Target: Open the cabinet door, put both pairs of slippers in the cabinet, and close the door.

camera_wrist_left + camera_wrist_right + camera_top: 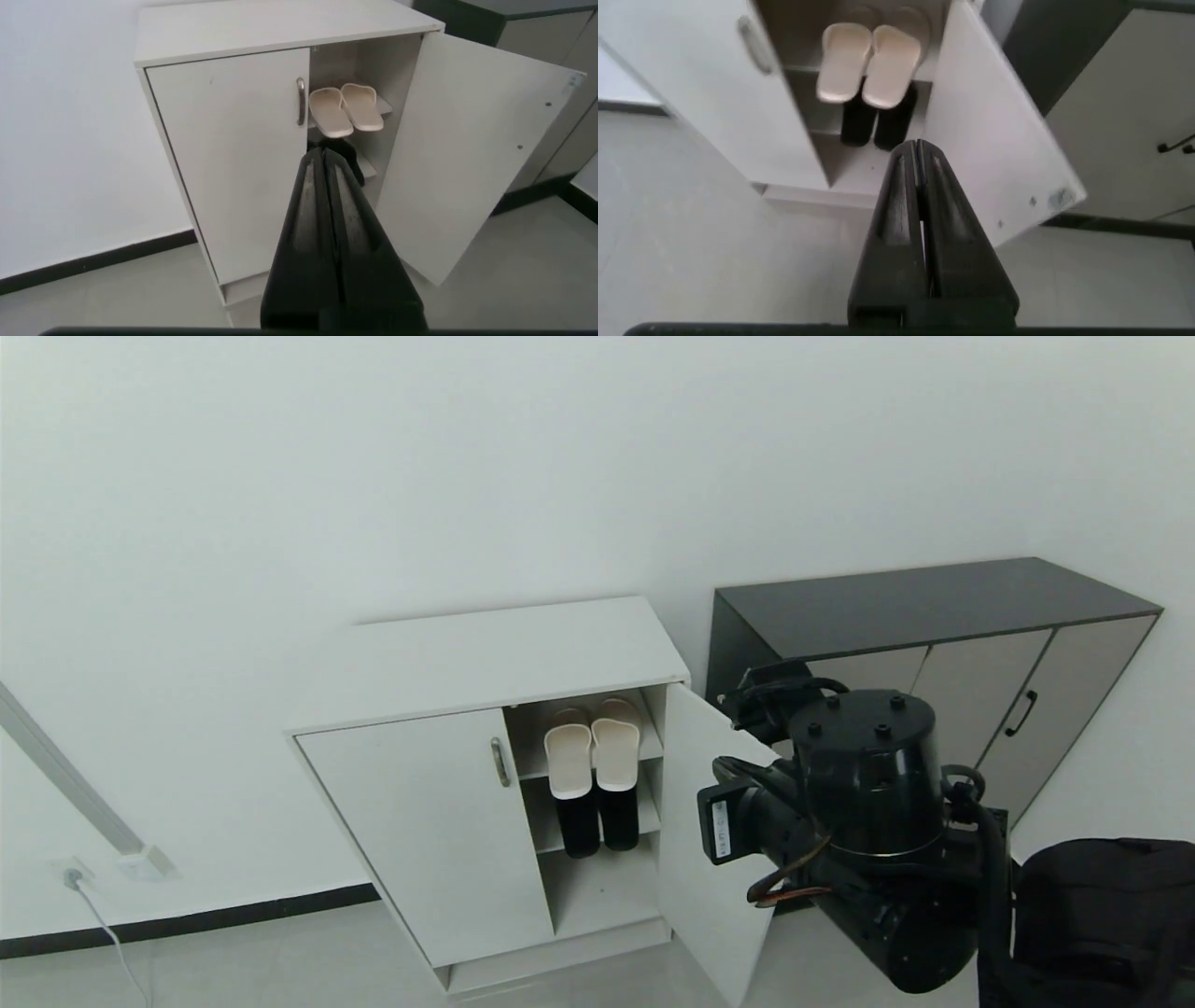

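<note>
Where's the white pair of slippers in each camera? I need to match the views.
Head view: white slippers on the upper shelf, right of the door handle.
Left wrist view: white slippers on that shelf, beside the door handle.
Right wrist view: white slippers above the black pair.
Shared landmark: the door handle.

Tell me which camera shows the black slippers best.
Head view: the black slippers lie clear on the middle shelf. In the left wrist view the left gripper mostly hides them; in the right wrist view the white slippers overlap them.

Two slipper pairs (571,773) in open cabinet (485,658)
</note>
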